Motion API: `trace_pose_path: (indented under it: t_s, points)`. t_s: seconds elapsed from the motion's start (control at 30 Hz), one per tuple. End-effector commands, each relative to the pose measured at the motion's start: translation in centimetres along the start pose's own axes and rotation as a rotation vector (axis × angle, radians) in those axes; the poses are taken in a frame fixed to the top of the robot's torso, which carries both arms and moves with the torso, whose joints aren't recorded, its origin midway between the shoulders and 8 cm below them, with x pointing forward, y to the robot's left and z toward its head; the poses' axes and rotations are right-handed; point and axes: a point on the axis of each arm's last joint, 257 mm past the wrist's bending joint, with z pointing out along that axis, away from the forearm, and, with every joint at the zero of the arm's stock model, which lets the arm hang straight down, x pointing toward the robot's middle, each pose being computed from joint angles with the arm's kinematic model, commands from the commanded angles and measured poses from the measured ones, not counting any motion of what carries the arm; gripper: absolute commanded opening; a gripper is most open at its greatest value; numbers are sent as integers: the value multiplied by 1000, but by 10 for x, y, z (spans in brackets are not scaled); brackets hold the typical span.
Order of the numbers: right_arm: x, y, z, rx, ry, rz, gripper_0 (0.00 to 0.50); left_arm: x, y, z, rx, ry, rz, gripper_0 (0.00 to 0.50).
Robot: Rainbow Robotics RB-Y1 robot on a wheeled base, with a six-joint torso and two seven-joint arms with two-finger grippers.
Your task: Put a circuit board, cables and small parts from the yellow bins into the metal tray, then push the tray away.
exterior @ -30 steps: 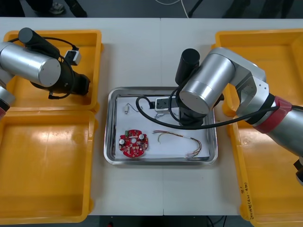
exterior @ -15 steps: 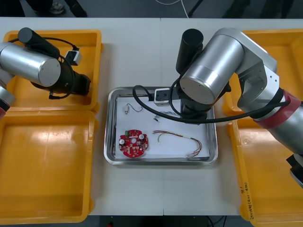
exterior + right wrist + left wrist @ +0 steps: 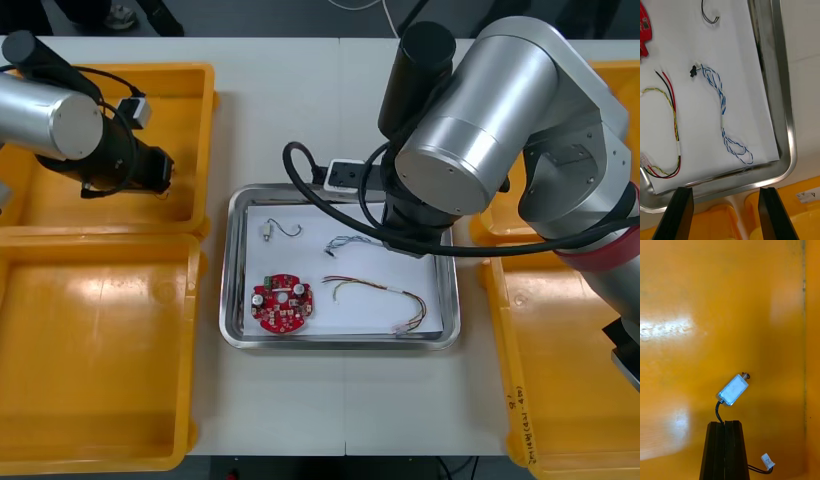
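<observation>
The metal tray (image 3: pixel 233 262), white inside, holds a round red circuit board (image 3: pixel 283 303), a red and yellow cable (image 3: pixel 378 294), a black cable (image 3: pixel 283 231) and a twisted blue and white cable (image 3: pixel 349 242). My right gripper (image 3: pixel 725 213) is open above the tray's right rim (image 3: pixel 786 112). The blue and white cable (image 3: pixel 722 112) lies loose ahead of its fingers. My left gripper (image 3: pixel 724 449) hangs over the far left yellow bin (image 3: pixel 193 110), shut on a black cable (image 3: pixel 717 410). That cable has a small metal part (image 3: pixel 733 389) at one end and a white plug (image 3: pixel 768 461) at the other.
A second yellow bin (image 3: pixel 100 350) sits near left, and two more stand at the right (image 3: pixel 560 380). My big right arm (image 3: pixel 480 130) covers the tray's far right corner. A bin's edge (image 3: pixel 752 221) shows between the right fingers.
My right arm has drawn back toward the far right, uncovering the blue and white cable in the tray. My left arm has shifted left and farther over its bin.
</observation>
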Motion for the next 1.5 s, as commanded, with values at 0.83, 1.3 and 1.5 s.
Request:
trace_pose_path:
  t_s: [0.83, 1.3, 1.5]
  points:
    - [90, -76, -69, 86, -126, 864, 500, -11, 102, -22, -144, -15, 149, 0]
    - [144, -73, -90, 43, -136, 1225, 500, -6, 111, -17, -146, -17, 137, 57]
    - [175, -79, -97, 72, -130, 1299, 500, -6, 111, -18, -139, -14, 133, 435]
